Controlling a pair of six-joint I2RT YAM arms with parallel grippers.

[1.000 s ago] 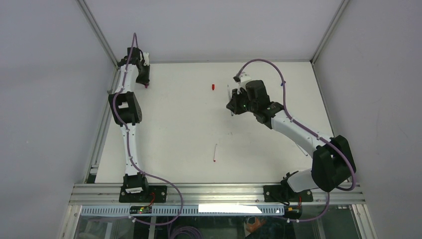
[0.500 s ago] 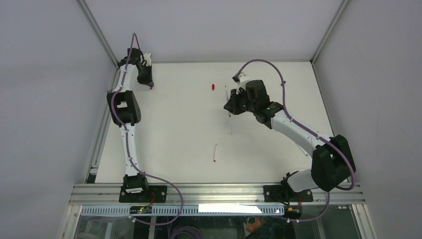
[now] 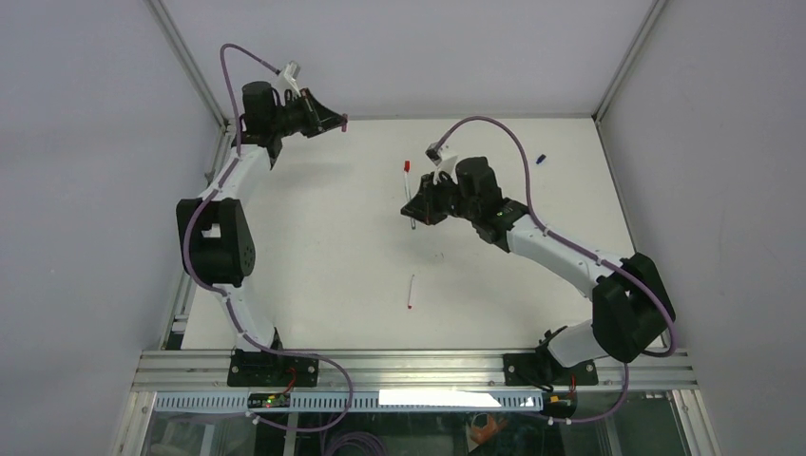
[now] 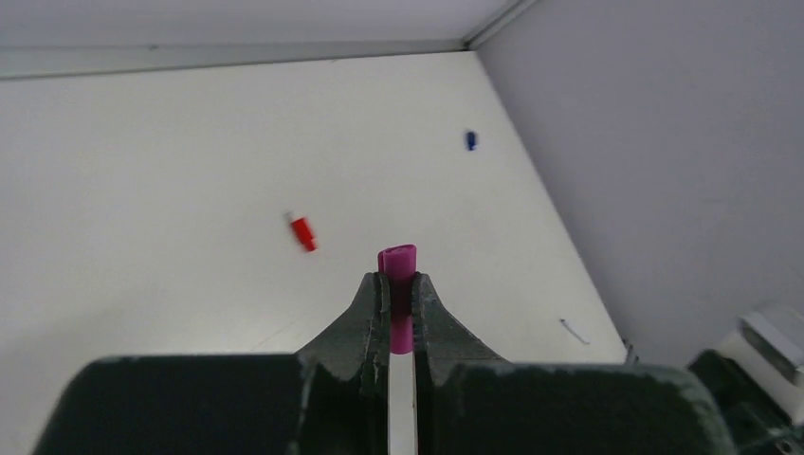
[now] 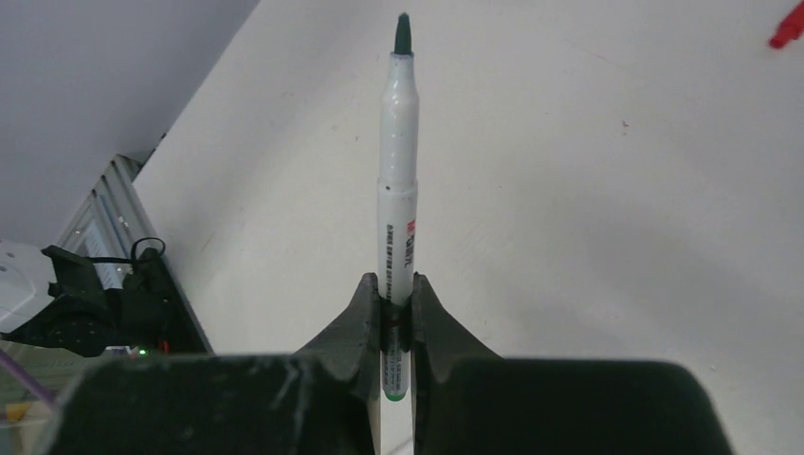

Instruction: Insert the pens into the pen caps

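Observation:
My left gripper (image 4: 397,282) is shut on the magenta-purple pen cap (image 4: 397,268), whose end pokes out past the fingertips. In the top view this gripper (image 3: 339,123) is raised near the far left of the table. My right gripper (image 5: 397,287) is shut on a white pen (image 5: 398,180) with a dark green tip, held near its back end. From above, the right gripper (image 3: 412,213) is mid-table. A red cap (image 3: 406,165) lies just beyond it. A blue cap (image 3: 540,159) lies far right. A red-tipped pen (image 3: 411,292) lies nearer the front.
Grey walls close in the white table (image 3: 323,247) on the left, back and right. An aluminium rail (image 3: 399,366) carrying both arm bases runs along the near edge. The red cap (image 4: 302,231) and blue cap (image 4: 470,140) also show in the left wrist view.
My left arm has lifted from the far-left corner and swung right, its jaws closed on the magenta cap. The right gripper has carried its pen leftward, uncovering the blue cap.

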